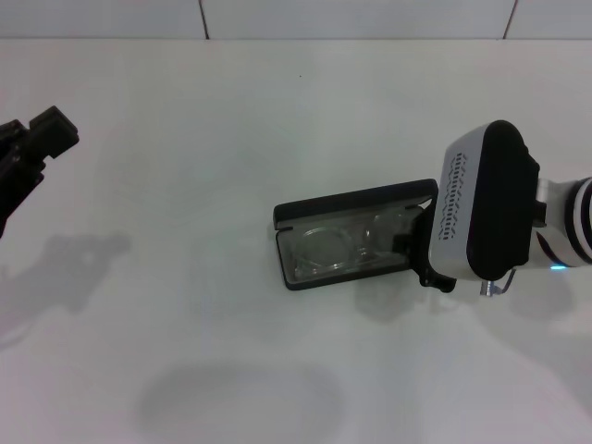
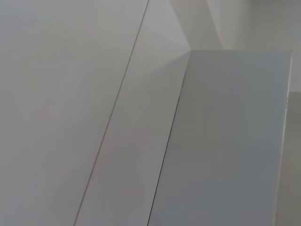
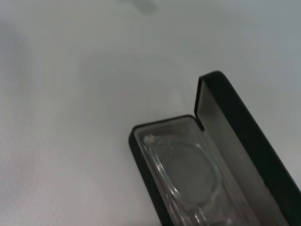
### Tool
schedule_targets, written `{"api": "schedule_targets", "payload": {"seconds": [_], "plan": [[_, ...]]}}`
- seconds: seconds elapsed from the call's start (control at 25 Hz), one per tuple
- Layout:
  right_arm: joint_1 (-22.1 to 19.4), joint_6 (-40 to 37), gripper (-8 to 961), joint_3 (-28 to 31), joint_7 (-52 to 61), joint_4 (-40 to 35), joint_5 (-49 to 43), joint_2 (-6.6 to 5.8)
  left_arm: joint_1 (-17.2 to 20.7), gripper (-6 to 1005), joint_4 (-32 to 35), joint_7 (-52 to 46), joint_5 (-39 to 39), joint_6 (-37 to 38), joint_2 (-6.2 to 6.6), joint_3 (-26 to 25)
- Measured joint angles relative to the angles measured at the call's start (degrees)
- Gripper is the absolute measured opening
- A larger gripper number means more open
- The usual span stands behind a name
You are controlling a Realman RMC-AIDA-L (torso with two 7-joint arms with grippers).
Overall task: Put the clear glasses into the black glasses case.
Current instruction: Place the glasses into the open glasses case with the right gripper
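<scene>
The black glasses case (image 1: 356, 200) lies open on the white table, right of centre, with its lid standing up on the far side. The clear glasses (image 1: 338, 248) lie inside its tray. The right wrist view looks down into the case (image 3: 141, 157), where the clear glasses (image 3: 188, 172) rest against the grey lining and the lid (image 3: 244, 122) stands beside them. My right gripper (image 1: 421, 252) is at the case's right end, mostly hidden under its white and black wrist housing. My left gripper (image 1: 42, 139) is parked at the far left edge, well away from the case.
The white table (image 1: 185, 185) meets a pale tiled wall (image 1: 351, 17) along its far edge. In the left wrist view there are only plain grey-white panels (image 2: 225, 141).
</scene>
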Motion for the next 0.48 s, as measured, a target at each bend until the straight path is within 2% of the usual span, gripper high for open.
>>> {"api": "schedule_targets", "payload": {"seconds": [0.16, 0.48], "plan": [[-0.65, -0.83, 25, 0.01, -0.36, -1.85, 1.09, -0.03, 0.16, 61, 0.0, -0.04, 0.0, 0.0, 0.0, 0.0], [-4.83, -4.01, 25, -0.92, -0.39, -10.19, 1.46, -0.03, 0.4, 61, 0.0, -0.02, 0.0, 0.0, 0.0, 0.0]]}}
